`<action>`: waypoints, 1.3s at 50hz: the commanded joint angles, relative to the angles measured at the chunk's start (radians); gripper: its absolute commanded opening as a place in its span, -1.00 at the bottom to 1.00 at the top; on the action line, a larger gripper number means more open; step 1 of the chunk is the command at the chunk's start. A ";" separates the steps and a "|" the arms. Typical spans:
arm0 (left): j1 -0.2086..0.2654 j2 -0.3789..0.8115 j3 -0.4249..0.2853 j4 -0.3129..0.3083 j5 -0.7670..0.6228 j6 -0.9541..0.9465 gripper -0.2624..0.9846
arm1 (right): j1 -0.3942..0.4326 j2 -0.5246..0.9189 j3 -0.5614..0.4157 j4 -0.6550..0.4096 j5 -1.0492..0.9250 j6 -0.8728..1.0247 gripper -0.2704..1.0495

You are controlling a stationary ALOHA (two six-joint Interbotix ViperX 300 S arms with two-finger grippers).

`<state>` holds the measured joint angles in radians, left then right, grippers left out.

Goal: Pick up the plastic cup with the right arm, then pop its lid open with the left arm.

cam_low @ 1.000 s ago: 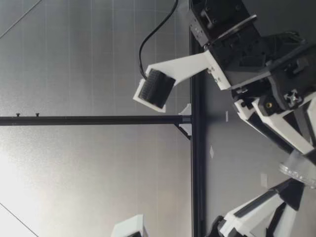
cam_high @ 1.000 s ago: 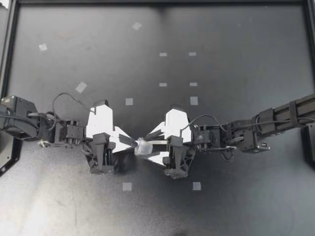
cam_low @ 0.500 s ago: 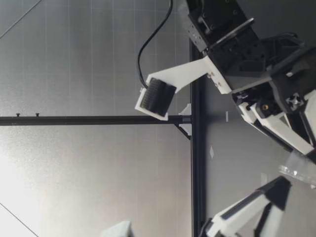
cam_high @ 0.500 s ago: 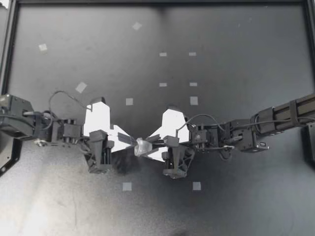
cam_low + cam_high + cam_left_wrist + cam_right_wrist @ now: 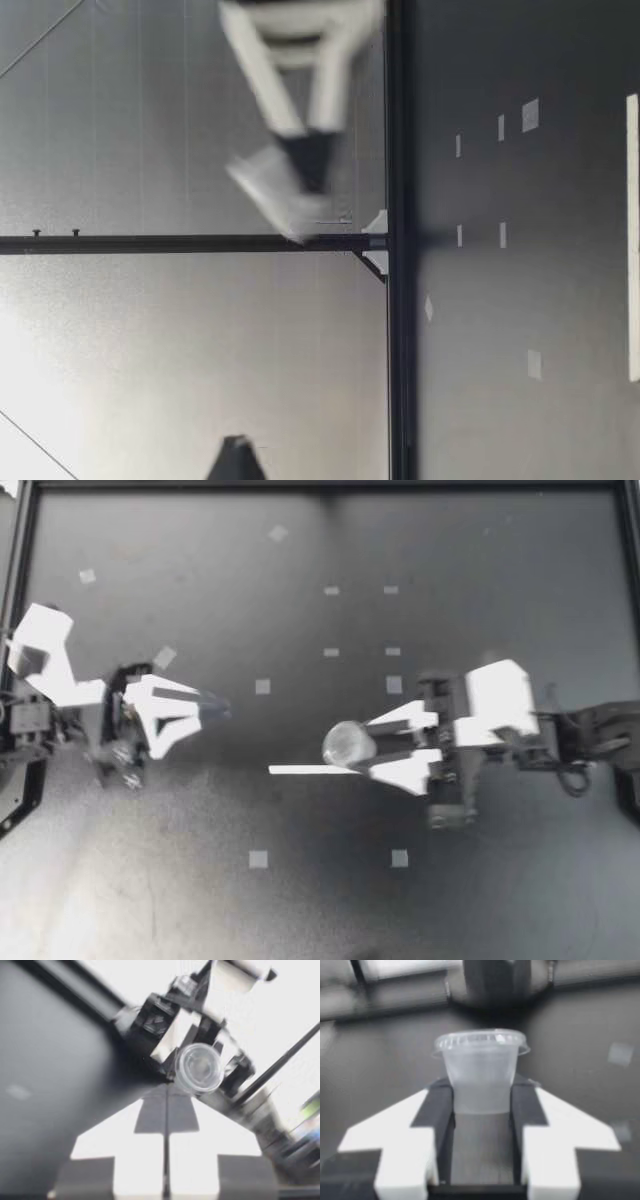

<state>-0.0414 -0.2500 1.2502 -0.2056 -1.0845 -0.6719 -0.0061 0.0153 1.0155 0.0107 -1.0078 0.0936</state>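
Note:
My right gripper (image 5: pixel 372 745) is shut on a small clear lidded cup (image 5: pixel 345 743), held above the middle of the dark table. In the right wrist view the cup (image 5: pixel 480 1072) sits upright between the black pads (image 5: pixel 440 1110), its rim past the fingertips. My left gripper (image 5: pixel 213 708) is shut and empty, drawn back near the table's left side. Its closed fingers (image 5: pixel 166 1110) point toward the right gripper and the cup (image 5: pixel 200 1066) it carries. The low view shows my right gripper (image 5: pixel 300 110) blurred, high above the table.
Small pale tape squares (image 5: pixel 262 686) dot the black table (image 5: pixel 480 570). A black frame rail (image 5: pixel 14 580) borders the left edge, another the back. In the low view a dark horizontal bar (image 5: pixel 200 243) stands behind the table.
The left gripper stayed shut and pulled back to the left. The right gripper closed on the cup and carried it to the right and upward.

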 commanded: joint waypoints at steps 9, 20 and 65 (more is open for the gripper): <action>-0.002 0.071 -0.114 0.063 0.069 -0.413 -0.10 | -0.002 0.084 -0.101 -0.028 -0.100 -0.098 -0.10; -0.002 0.112 -0.212 0.146 0.100 -0.607 0.68 | -0.011 0.132 -0.146 -0.029 -0.101 -0.140 -0.04; -0.002 0.098 -0.244 0.202 0.104 -0.586 0.67 | -0.046 0.207 -0.104 -0.026 -0.075 -0.037 -0.04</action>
<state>-0.0430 -0.1319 1.0247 -0.0061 -0.9695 -1.2655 -0.0460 0.2424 0.9127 -0.0153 -1.0784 0.0506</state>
